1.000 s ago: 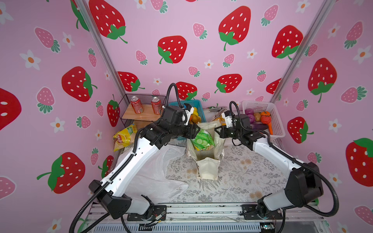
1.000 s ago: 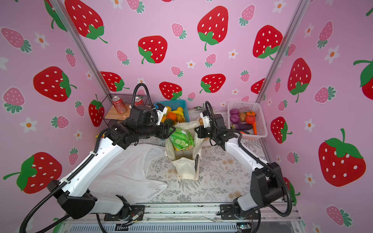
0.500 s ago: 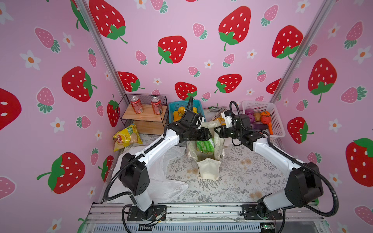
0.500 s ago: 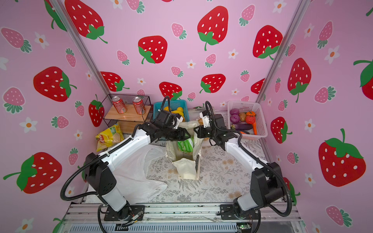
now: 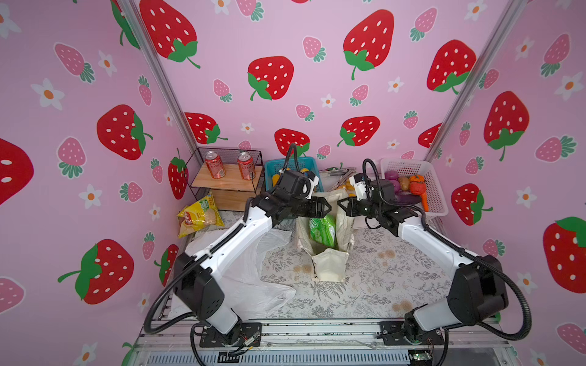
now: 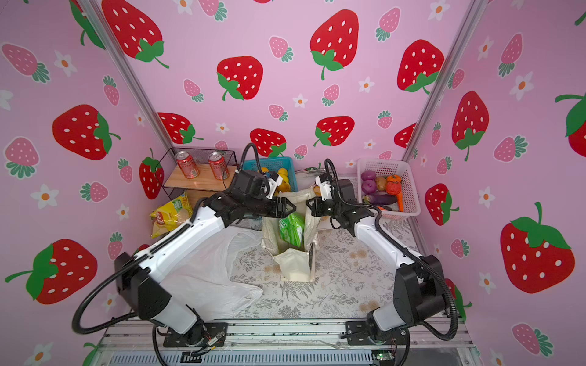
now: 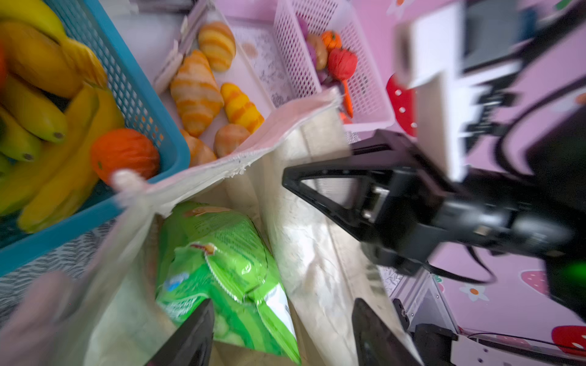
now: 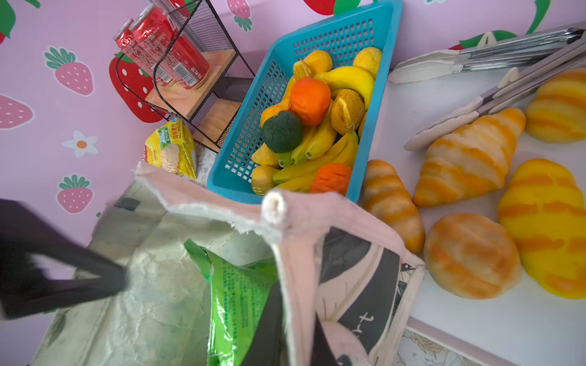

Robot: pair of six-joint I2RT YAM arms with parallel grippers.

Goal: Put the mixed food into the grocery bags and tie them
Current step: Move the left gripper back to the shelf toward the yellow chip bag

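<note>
The cream canvas tote (image 5: pixel 329 267) stands upright mid-table with its mouth open. A green snack packet (image 5: pixel 322 228) sits inside it, its top showing. My left gripper (image 5: pixel 325 209) hangs open over the tote's mouth, just above the packet (image 7: pixel 222 260), holding nothing. My right gripper (image 5: pixel 341 206) is shut on the tote's rim (image 8: pixel 295 240) on the right side, holding it up. The thin white plastic bag (image 5: pixel 250 279) lies flat under the left arm. A yellow snack packet (image 5: pixel 198 217) leans at the back left. Toy fruits (image 8: pixel 310 98) and croissant rolls (image 8: pixel 469 158) lie behind the tote.
A blue basket (image 5: pixel 271 164) holds the fruits. The rolls and metal tongs (image 8: pixel 507 47) lie on a white tray (image 8: pixel 412 104). A pink basket (image 5: pixel 436 193) of vegetables stands at the back right. Two red cans (image 5: pixel 215 164) stand on a wire shelf at the back left.
My left gripper has opened wider and its arm has dipped toward the tote and come partway back up. The green packet sits a little lower in the tote. The right gripper has not moved.
</note>
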